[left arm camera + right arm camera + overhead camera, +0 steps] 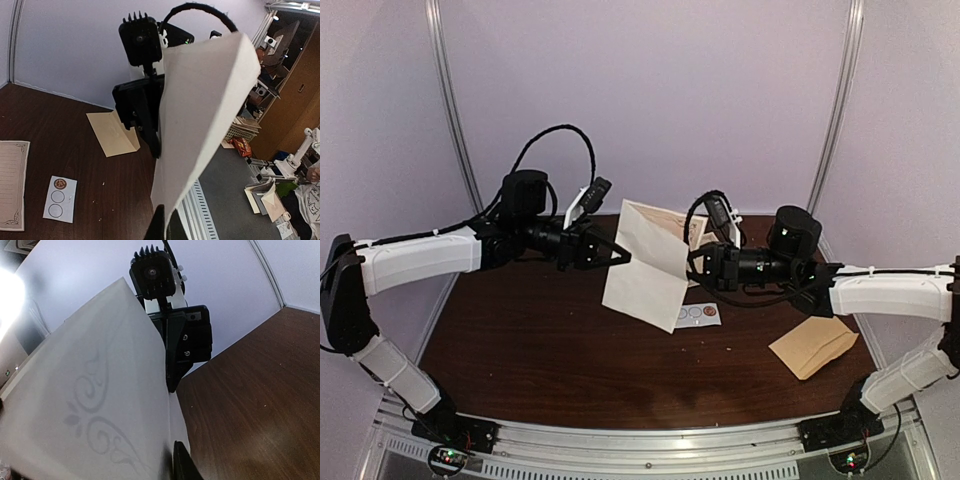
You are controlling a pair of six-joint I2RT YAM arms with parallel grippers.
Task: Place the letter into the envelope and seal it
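The folded white letter [645,265] is held up above the table [550,345]. Its left edge is pinched by the left gripper [620,257]. The right gripper [692,262] is at the opposite edge, but its grip cannot be told. A faint scroll ornament [95,425] is seen through the paper; no wording can be read. The envelope [813,346] lies flat near the table's right edge, well apart. Bare wood is left towards the front.

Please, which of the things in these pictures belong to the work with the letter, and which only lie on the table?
For the job:
- letter, held up in the air, pinched by the left claw
- envelope, flat on the table

Lying about:
- sticker card, though it may serve for sealing
- bordered sheet
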